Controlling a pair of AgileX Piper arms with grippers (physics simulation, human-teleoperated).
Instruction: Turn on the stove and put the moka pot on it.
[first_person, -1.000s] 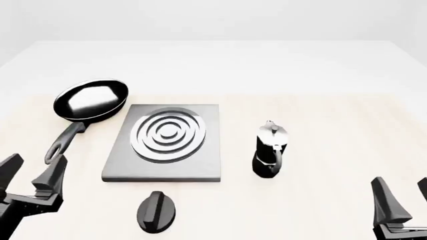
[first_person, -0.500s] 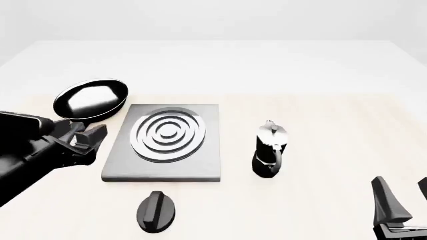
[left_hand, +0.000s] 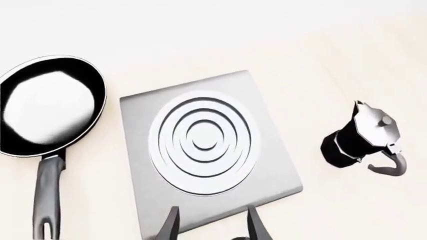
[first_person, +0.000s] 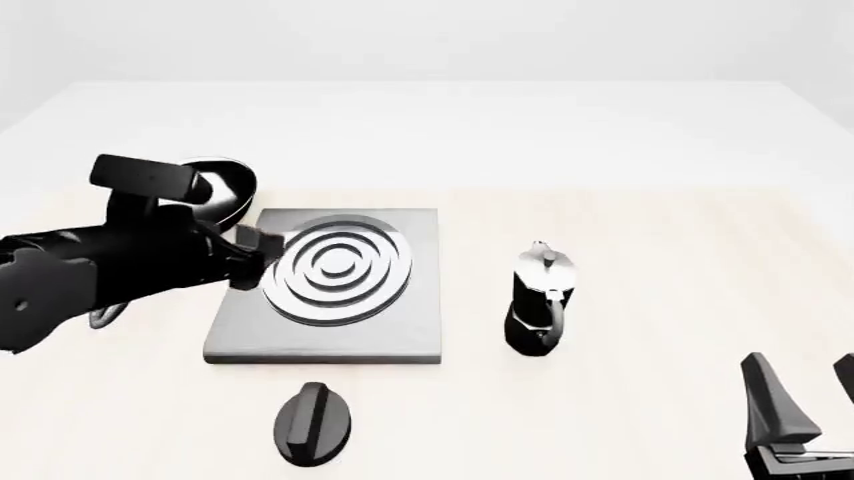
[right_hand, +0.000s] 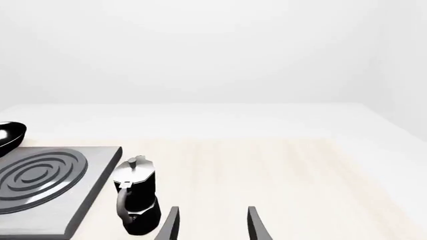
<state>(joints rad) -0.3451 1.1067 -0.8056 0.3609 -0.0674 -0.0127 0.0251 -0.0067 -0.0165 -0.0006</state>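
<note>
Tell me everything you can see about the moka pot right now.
The moka pot is small and faceted, with a glossy black lower body, a silvery metal-looking top with a small lid knob, and a curved black handle facing the camera in the front view. It stands upright on the table, right of the stove, apart from it. Nothing touches it besides the table.

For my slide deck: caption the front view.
Left tool hovers open over the stove, the moka pot standing beside it and the knob untouched in front.
</note>
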